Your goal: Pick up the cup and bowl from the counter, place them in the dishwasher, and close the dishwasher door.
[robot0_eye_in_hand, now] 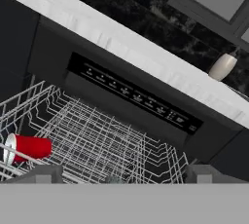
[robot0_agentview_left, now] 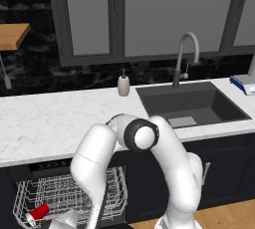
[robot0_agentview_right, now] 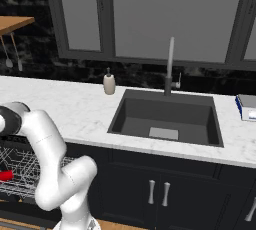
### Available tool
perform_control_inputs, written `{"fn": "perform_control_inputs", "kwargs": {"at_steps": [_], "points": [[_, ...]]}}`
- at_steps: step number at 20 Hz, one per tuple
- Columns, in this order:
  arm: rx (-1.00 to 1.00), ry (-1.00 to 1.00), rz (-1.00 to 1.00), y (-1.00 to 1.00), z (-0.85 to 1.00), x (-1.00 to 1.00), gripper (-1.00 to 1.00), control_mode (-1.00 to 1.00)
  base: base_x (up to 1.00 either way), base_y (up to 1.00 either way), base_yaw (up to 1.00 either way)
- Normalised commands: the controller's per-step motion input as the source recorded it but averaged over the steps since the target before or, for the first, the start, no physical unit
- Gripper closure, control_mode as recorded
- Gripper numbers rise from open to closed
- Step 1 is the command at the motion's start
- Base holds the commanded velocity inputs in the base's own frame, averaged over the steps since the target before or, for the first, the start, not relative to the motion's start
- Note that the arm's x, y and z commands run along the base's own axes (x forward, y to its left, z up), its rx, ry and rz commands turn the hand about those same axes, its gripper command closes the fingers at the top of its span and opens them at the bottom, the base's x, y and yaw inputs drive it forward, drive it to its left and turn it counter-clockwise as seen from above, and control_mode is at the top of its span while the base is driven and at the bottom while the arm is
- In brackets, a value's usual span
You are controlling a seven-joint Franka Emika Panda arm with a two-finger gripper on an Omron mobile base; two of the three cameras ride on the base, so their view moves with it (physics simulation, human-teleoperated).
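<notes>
Hand view: one cup (robot0_eye_in_hand: 26,148) on its side in dishwasher (robot0_eye_in_hand: 131,96) rack; end effector (robot0_eye_in_hand: 121,173) fingers spread.

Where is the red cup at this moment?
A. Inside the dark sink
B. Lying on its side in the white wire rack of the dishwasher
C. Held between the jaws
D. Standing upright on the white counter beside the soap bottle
B: the cup lies on its side on the wire rack of the open dishwasher, as the hand view and the left base view show.
</notes>
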Motion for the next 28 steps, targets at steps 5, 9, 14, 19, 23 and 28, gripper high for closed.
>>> {"fn": "perform_control_inputs", "kwargs": {"at_steps": [5, 9, 14, 19, 23, 28], "points": [[0.0, -0.04, 0.0, 0.01, -0.22, -0.41, -1.0, -1.0, 0.0, 0.0, 0.0], [-0.05, -0.03, -0.01, 0.0, -0.78, -0.07, -1.0, -1.0, 0.0, 0.0, 0.0], [-0.01, -0.04, 0.0, 0.0, -1.0, -0.05, -1.0, -1.0, 0.0, 0.0, 0.0], [0.0, -0.05, 0.0, 0.0, -1.0, -0.05, -1.0, -1.0, 0.0, 0.0, 0.0], [0.0, -0.11, 0.0, 0.0, -1.0, 0.0, -1.0, -1.0, 0.0, 0.0, 0.0], [0.0, -0.15, 0.0, 0.15, -1.0, 0.0, -1.0, -1.0, 0.0, 0.0, 0.0]]}}
